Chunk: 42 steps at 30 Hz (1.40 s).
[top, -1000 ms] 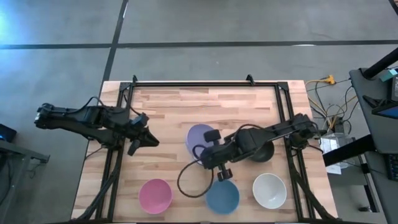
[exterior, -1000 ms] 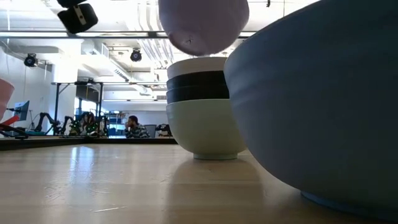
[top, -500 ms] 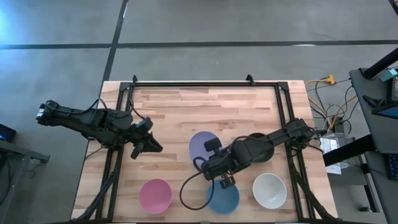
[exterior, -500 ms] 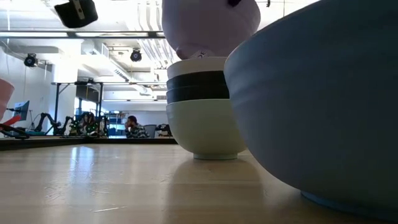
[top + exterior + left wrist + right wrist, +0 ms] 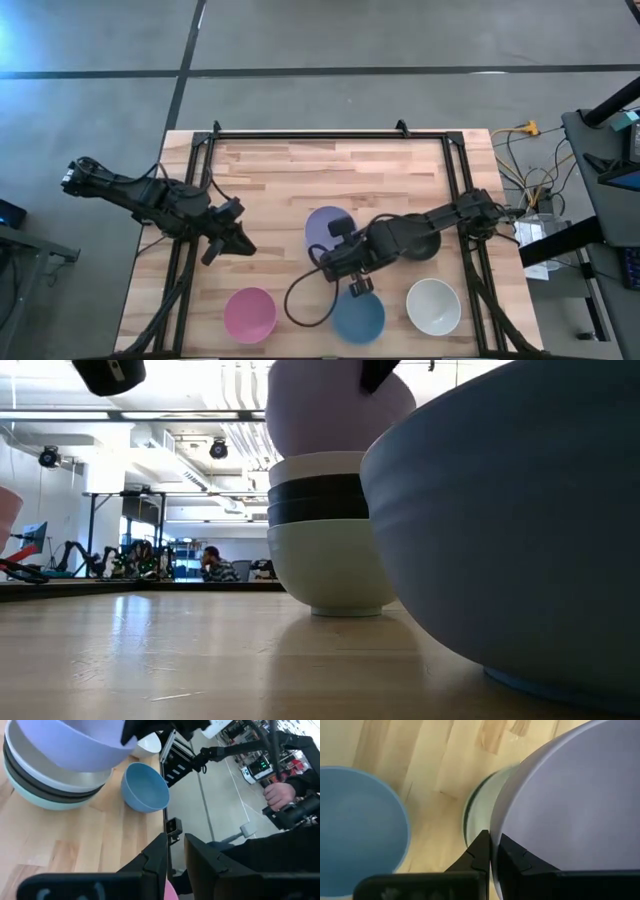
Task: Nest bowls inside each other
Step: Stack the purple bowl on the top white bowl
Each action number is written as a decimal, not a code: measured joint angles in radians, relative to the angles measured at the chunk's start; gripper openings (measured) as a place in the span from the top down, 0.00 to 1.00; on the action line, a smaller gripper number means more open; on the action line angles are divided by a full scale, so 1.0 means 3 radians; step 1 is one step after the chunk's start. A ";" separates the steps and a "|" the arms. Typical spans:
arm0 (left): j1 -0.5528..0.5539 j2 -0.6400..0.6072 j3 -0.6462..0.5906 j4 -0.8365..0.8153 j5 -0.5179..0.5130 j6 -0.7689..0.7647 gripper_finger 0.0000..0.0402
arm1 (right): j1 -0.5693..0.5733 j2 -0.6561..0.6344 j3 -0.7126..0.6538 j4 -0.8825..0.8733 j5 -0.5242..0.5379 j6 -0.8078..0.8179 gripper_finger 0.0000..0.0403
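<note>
A lavender bowl [image 5: 325, 228] hangs tilted over a stack of bowls [image 5: 330, 540] with a mint green one at the bottom, black ones above it and a white one on top. The lavender bowl's bottom [image 5: 335, 430] dips behind the top bowl's rim. My right gripper [image 5: 338, 252] is shut on the lavender bowl. My left gripper [image 5: 232, 243] hovers nearly shut and empty to the stack's left. A pink bowl [image 5: 250, 313], a blue bowl [image 5: 358, 317] and a white bowl [image 5: 433, 306] stand upright along the near edge. My right gripper pinches the lavender bowl's rim [image 5: 493, 834] on its near side, one finger inside the bowl and one outside. The bowl [image 5: 75, 742] is tilted above the stack, its bottom within the top bowl's rim. Whether it rests there I cannot tell.
The blue bowl [image 5: 355, 820] stands close to the stack on its near side, just below my right arm. Black frame rails [image 5: 330, 135] run along the table's far, left and right sides. Bare wood lies at the far half of the table.
My right gripper has carried the lavender bowl a little toward the table's right and near edges and down, so its bottom has sunk behind the stack's top rim. My left gripper has drifted toward the near edge.
</note>
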 joint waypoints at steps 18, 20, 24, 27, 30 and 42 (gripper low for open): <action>-0.0132 -0.0075 -0.0003 -0.0015 0.0010 0.0089 0.88 | -0.0121 0.0000 -0.0269 0.0086 -0.0370 0.0020 0.97; -0.0140 -0.0075 -0.0003 -0.0019 0.0009 0.0098 0.88 | -0.0120 0.0000 -0.0308 0.0132 -0.0385 0.0008 0.97; -0.0148 -0.0075 -0.0003 -0.0019 0.0009 0.0099 0.88 | -0.0120 0.0000 -0.0360 0.0248 -0.0505 -0.0020 0.97; -0.0148 -0.0078 -0.0003 -0.0019 0.0009 0.0099 0.88 | -0.0118 0.0000 -0.0386 0.0253 -0.0508 -0.0080 0.97; -0.0148 -0.0077 -0.0003 -0.0019 0.0009 0.0099 0.88 | -0.0125 0.0000 -0.0403 0.0253 -0.0508 -0.0086 0.97; -0.0148 -0.0072 -0.0014 -0.0018 0.0008 0.0098 0.88 | -0.0125 0.0000 -0.0449 0.0242 -0.0320 -0.0401 0.97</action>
